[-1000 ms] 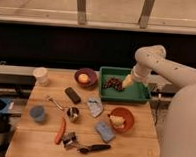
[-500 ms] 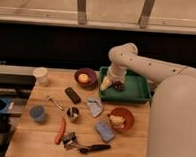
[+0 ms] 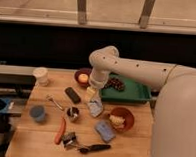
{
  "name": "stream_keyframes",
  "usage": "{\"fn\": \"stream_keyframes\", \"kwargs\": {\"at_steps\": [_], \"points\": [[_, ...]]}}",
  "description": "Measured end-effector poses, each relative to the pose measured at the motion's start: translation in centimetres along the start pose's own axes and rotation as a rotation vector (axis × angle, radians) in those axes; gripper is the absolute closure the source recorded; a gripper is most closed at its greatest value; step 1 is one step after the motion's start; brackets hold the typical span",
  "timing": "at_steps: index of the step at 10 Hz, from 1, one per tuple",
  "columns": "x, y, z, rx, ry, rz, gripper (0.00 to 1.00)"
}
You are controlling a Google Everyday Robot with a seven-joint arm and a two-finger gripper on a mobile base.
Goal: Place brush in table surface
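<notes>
The brush [image 3: 93,148] lies flat on the wooden table surface [image 3: 37,142] near the front edge, its glossy black handle pointing right. My gripper [image 3: 92,94] hangs from the white arm over the middle of the table, high above a blue and white packet [image 3: 95,109]. It is well behind the brush and not touching it. An orange carrot [image 3: 60,132] lies left of the brush.
A green tray [image 3: 135,94] with dark grapes [image 3: 115,84] stands at the back right. Also here are a purple bowl [image 3: 82,77], white cup [image 3: 40,75], black block [image 3: 73,95], metal cup [image 3: 73,113], blue cup [image 3: 37,113], orange bowl [image 3: 122,118] and blue sponge [image 3: 105,130].
The arm has swung left from over the green tray to over the middle of the table, and the gripper now hangs above the packet. The brush has not moved.
</notes>
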Motion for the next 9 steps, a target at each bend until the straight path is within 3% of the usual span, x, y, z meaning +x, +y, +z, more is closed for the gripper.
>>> {"fn": "stream_keyframes", "kwargs": {"at_steps": [1,3,5,7,9], "points": [[-0.1,0.8,0.0,-0.011,0.003,-0.035,0.20],[0.0,0.9,0.1,-0.015,0.006,-0.042,0.20],[-0.1,1.7,1.3,-0.014,0.044,-0.063,0.20],[0.6,4.2,2.9,-0.012,0.076,-0.062,0.20],[1.2,8.5,4.5,-0.010,0.099,-0.049,0.20]]}}
